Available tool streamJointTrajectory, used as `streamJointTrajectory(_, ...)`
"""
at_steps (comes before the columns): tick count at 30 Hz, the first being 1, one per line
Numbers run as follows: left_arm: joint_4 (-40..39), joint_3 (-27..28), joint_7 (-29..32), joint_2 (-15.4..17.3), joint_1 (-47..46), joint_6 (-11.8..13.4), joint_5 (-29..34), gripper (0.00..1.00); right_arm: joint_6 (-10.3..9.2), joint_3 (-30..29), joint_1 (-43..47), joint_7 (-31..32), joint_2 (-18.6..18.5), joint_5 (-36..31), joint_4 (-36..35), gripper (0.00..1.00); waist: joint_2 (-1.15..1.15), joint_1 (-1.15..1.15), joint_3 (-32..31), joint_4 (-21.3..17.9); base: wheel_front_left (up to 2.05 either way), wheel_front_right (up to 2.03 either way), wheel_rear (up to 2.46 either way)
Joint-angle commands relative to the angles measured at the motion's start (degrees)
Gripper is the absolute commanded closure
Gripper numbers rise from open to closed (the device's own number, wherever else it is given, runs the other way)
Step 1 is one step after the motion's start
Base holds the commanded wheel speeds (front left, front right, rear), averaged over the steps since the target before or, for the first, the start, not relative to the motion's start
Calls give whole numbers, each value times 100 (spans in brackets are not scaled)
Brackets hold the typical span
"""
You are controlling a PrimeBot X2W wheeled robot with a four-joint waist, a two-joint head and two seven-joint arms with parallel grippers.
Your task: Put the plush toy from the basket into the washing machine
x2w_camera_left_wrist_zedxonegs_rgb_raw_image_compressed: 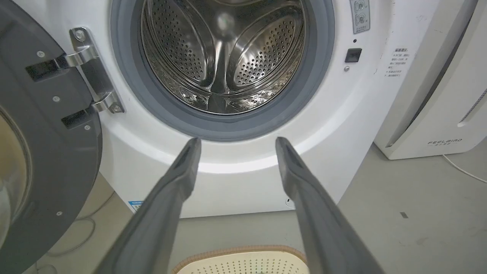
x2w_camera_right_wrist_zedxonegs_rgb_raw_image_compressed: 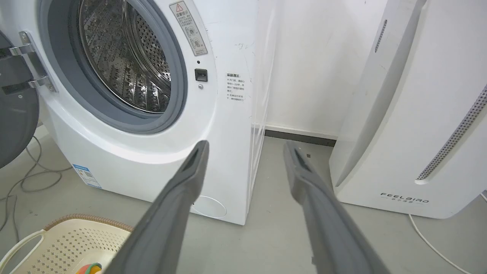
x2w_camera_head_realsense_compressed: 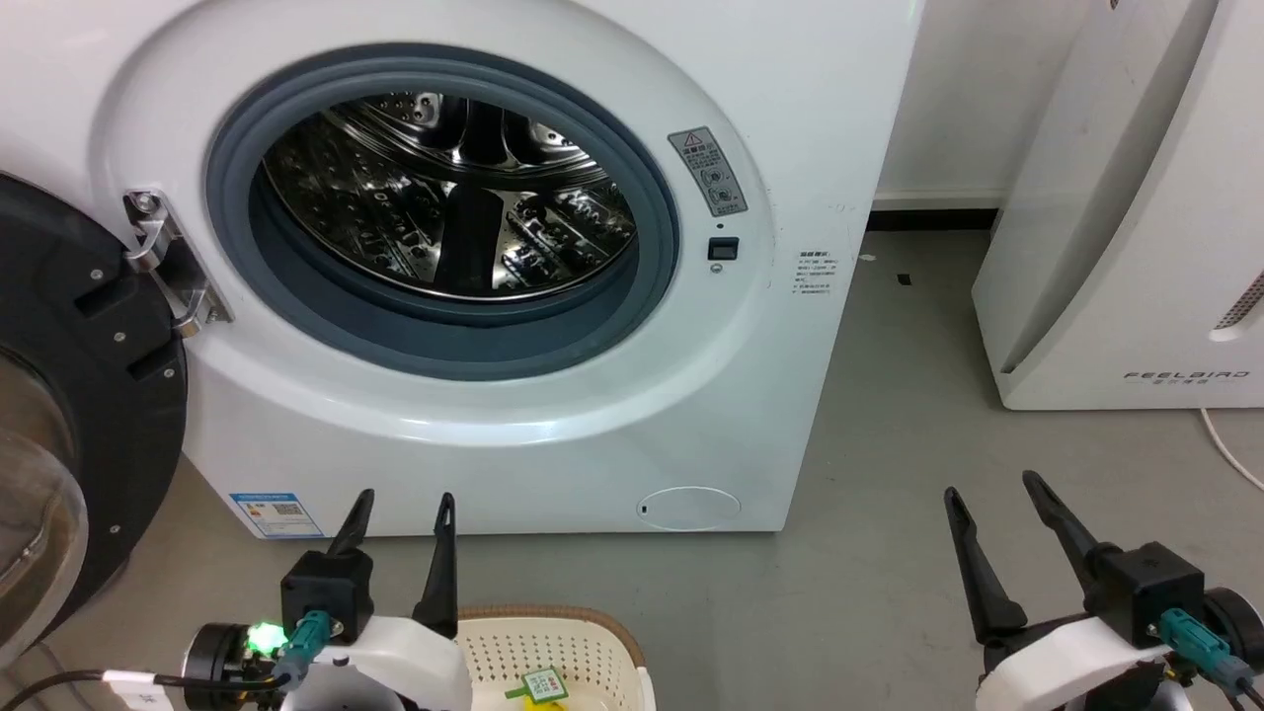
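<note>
Empty, wide-fingered left hand, right hand.

The washing machine has a glossy white shell; its drum is mirror-bright perforated steel, ringed by a matt grey rubber seal. The door has a matt black plastic frame around glass, on a polished metal hinge. The basket is smooth cream perforated plastic (rim braided, brown). The left gripper has matt dark-grey fingers. The floor is dull grey and smooth.
</note>
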Motion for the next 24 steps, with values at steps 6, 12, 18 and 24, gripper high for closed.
streamJointTrajectory(6,335,-84,-115,0,-145,36,-90,0,-1,-21,-36,-113,0,68,-92,0,0,0,128,-36,0,0,0)
streamJointTrajectory(12,723,-150,-179,4,-299,26,-150,0,-1,-25,-64,-185,0,62,-162,0,0,0,278,-62,0,0,0)
streamJointTrajectory(18,1082,-206,-228,14,-462,-1,-202,0,-2,-57,-96,-244,0,66,-227,0,0,0,426,-80,0,0,0)
streamJointTrajectory(24,1719,-295,-343,27,-802,-66,-320,0,-2,-74,-187,-352,0,117,-331,0,0,0,761,-121,0,0,0)
